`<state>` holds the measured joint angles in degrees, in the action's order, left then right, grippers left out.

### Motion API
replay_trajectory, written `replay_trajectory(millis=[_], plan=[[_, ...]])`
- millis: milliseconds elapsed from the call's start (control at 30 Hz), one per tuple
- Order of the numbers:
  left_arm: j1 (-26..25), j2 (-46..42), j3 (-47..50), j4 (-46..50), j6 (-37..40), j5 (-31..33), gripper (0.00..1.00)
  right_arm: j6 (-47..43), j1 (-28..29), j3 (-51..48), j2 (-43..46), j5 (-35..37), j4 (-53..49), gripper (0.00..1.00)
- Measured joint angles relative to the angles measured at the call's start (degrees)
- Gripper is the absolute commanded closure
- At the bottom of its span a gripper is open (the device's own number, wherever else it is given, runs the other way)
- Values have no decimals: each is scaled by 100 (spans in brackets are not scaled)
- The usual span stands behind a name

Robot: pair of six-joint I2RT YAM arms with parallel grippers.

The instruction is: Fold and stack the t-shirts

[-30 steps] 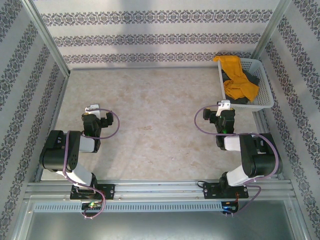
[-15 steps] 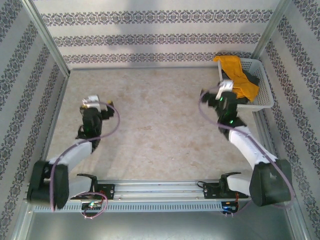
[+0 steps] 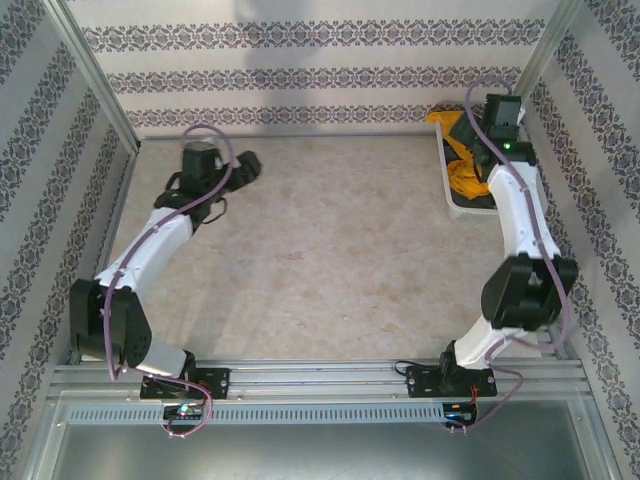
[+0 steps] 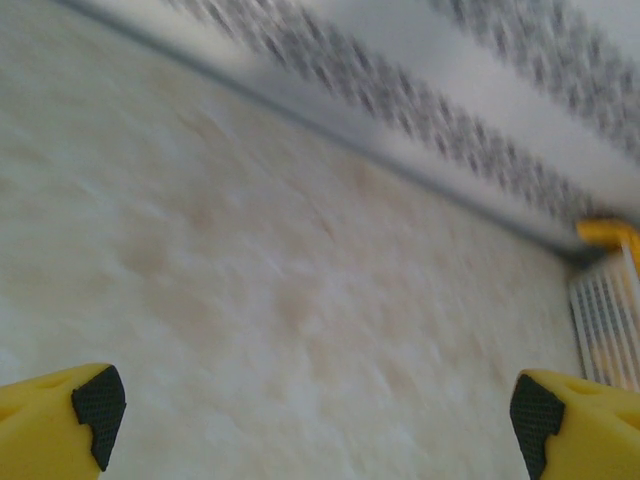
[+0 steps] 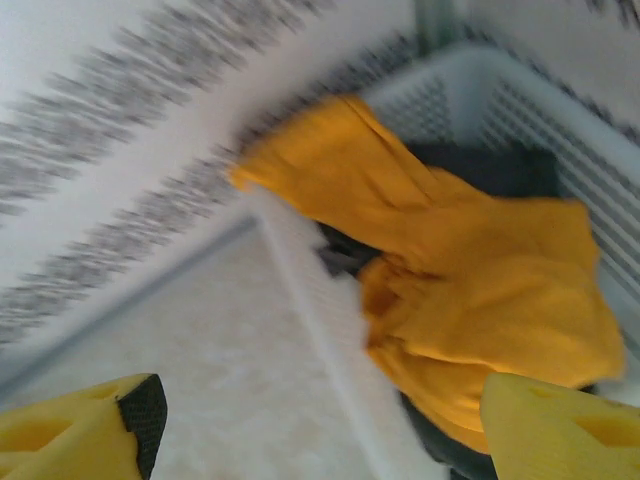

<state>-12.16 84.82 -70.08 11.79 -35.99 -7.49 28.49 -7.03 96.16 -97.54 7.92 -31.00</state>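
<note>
The orange-yellow t-shirt [image 5: 480, 290] lies crumpled in the white lattice basket [image 5: 325, 290] at the far right corner, on top of the dark charcoal t-shirt [image 5: 495, 168]. In the top view the orange shirt [image 3: 463, 172] shows beside my right arm, which reaches over the basket. My right gripper [image 5: 320, 430] hovers open above the basket's left wall, one finger over the table and the other finger [image 5: 560, 425] over the orange cloth, holding nothing. My left gripper [image 4: 310, 420] is open above bare table at the far left [image 3: 245, 166].
Patterned walls with metal posts close in the table on three sides. The basket [image 4: 605, 320] sits against the back wall, with a scrap of orange cloth [image 4: 612, 232] over its rim. The marbled tabletop [image 3: 320, 260] stretches between the arms.
Both arms have stretched out from their folded poses near the front. The left gripper went to the far left of the table, and the right gripper swung up over the basket.
</note>
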Motion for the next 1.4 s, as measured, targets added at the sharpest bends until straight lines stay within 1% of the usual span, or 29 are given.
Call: replay_trajectory(millis=[67, 167, 233, 300, 400, 467, 533, 633, 667, 700, 733, 833, 900, 1000, 1133, 1200, 1400], plan=[[-468, 140, -278, 249, 37, -116, 5, 22, -201, 474, -651, 20, -501, 15], [-990, 155, -380, 334, 26, -201, 8, 31, -398, 1176, -1486, 28, -1141, 14], [-1180, 155, -350, 337, -42, -282, 11, 28, -470, 1558, -1930, 15, -1467, 15], [-1266, 149, -260, 334, -127, -326, 13, 17, -525, 1882, -2352, -9, -1738, 16], [-1296, 101, -63, 350, -234, -345, 15, -11, -566, 2334, -2859, -66, -2057, 22], [-1296, 11, 79, 396, -284, -341, 16, -15, -601, 2697, -3169, -111, -2267, 32], [-1296, -157, 221, 468, -315, -299, 17, 22, -616, 2953, -3388, -153, -2422, 46], [-1296, -433, 299, 564, -341, -234, 18, 103, -636, 3018, -3467, -212, -2540, 82], [-1296, -520, 299, 564, -348, -212, 18, 138, -636, 3016, -3467, -238, -2555, 92], [-1296, -601, 302, 564, -350, -181, 18, 160, -636, 2988, -3438, -254, -2531, 98], [-1296, -660, 302, 564, -352, -151, 18, 195, -636, 2914, -3394, -267, -2461, 100], [-1296, -767, 299, 562, -354, -87, 19, 264, -616, 2284, -2940, -262, -2090, 100], [-1296, -769, 302, 568, -354, -61, 19, 293, -553, 1853, -2465, -258, -1823, 100], [-1296, -767, 302, 586, -352, -15, 20, 332, -422, 1591, -1725, -260, -1504, 100], [-1296, -767, 302, 675, -350, 92, 21, 389, -186, 1624, -721, -269, -920, 100], [-1296, -767, 299, 807, -350, 201, 21, 442, -68, 1821, -330, -289, -726, 100], [-1285, -774, 299, 1226, -350, 551, 21, 455, 479, 2892, 98, -280, -297, 100]])
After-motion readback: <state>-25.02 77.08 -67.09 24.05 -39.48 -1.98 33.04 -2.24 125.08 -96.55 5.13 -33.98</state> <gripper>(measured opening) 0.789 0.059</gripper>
